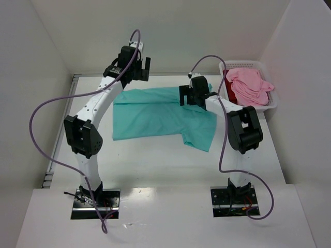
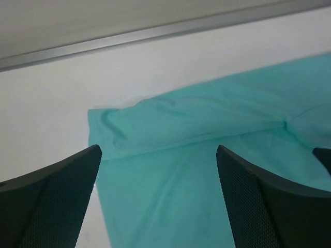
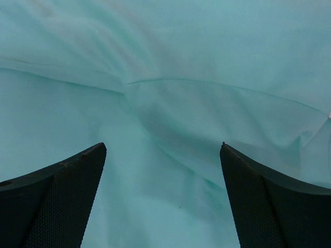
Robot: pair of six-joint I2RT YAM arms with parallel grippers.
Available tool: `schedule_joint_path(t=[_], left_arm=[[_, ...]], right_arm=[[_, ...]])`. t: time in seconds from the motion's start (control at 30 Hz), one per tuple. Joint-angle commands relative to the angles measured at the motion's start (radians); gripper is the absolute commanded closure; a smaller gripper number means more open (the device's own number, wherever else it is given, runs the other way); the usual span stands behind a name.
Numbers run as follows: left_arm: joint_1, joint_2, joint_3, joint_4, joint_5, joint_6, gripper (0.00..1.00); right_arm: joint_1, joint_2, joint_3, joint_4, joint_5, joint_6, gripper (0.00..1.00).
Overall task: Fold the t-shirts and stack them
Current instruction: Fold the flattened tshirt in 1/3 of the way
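A teal t-shirt (image 1: 155, 114) lies spread on the table, one sleeve hanging toward the front right. My left gripper (image 1: 135, 70) hovers open above the shirt's far left corner; in the left wrist view the teal cloth (image 2: 196, 155) lies below the wide-apart fingers (image 2: 51, 201), with a folded edge across it. My right gripper (image 1: 192, 96) stands open just over the shirt's far right part; its view is filled with teal cloth (image 3: 165, 103) and nothing sits between the fingers (image 3: 269, 201). A pink t-shirt (image 1: 249, 84) is heaped in the basket over a dark red one (image 1: 234, 95).
The white plastic basket (image 1: 269, 105) stands at the back right against the wall. White walls close in the table on the left, back and right. A metal rail (image 2: 155, 33) runs along the table's far edge.
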Motion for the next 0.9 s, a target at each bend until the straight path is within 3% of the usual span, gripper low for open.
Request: schedule_joint_path(t=[0.0,0.03,0.17,0.57,0.7,0.87], left_arm=[[-0.005,-0.135,-0.238,0.265,-0.025,-0.106,0.00],[-0.005,-0.168,-0.386,0.379,-0.025,-0.126,0.00],[0.005,-0.265,-0.596,0.570,-0.015,-0.168,0.00],[0.036,-0.148,-0.751,0.865,-0.005,-0.241,0.00],[0.057,-0.138,-0.866,1.020,0.017,-0.281,0.00],[0.068,-0.085,-0.855,1.023,0.067,-0.290,0.00]], right_arm=[[0.001,0.036,0.067,-0.009,0.068,-0.044,0.06],[0.001,0.036,0.067,-0.010,0.078,-0.054,0.06],[0.001,0.025,0.054,0.018,0.064,-0.054,0.10],[0.076,-0.026,0.025,0.018,0.013,-0.027,0.27],[0.086,0.033,0.063,-0.020,0.076,-0.036,0.28],[0.086,0.069,0.074,-0.031,0.136,-0.036,0.28]])
